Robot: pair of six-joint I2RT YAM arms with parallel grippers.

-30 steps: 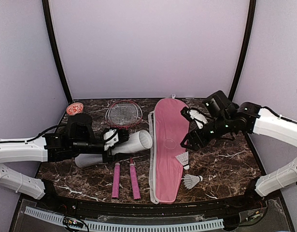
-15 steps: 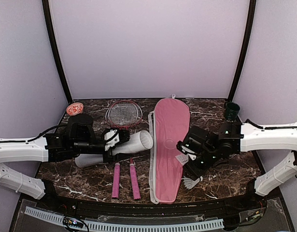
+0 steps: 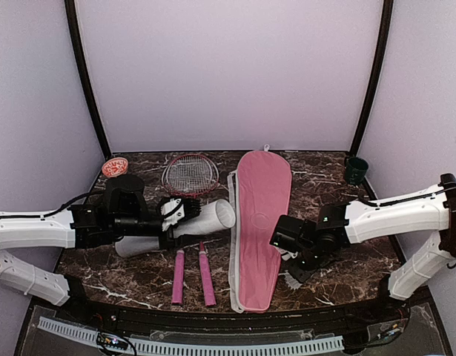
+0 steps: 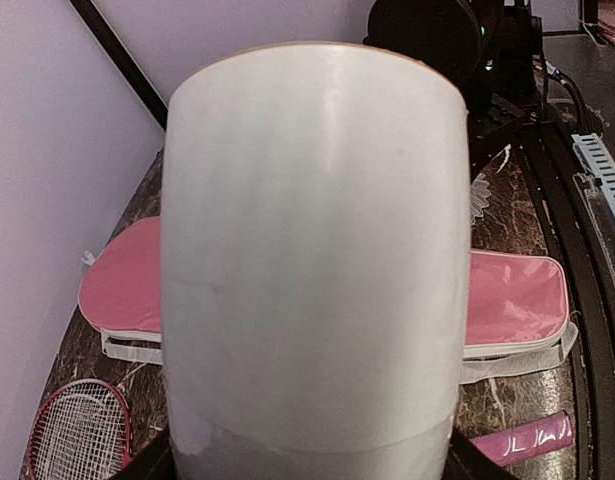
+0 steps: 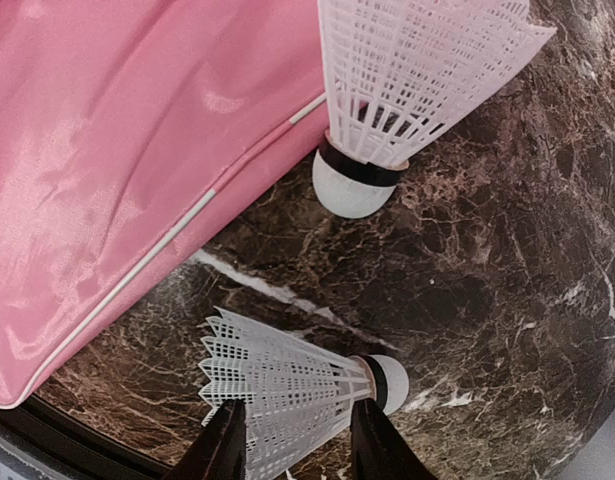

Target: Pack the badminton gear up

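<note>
Straddling a shuttlecock [image 5: 272, 378], the right pincer [image 5: 298, 405] hangs near the cover [image 5: 107, 150] edge.

Red cap [image 3: 115, 167]; green cup [image 3: 355, 170]; marble table [image 3: 361, 261]

Cover [image 5: 117, 150]: glossy pink cloth. Tube [image 4: 312, 250]: smooth matt card. Shuttlecocks [image 5: 277, 385]: white plastic mesh. Table [image 5: 507, 250]: polished marble-look.

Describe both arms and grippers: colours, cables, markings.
Both the left arm and right arm have white shells with black joint housings. A thin black cable loops off the left arm. A green light glows on the right wrist. The right gripper's fingers are black.
</note>
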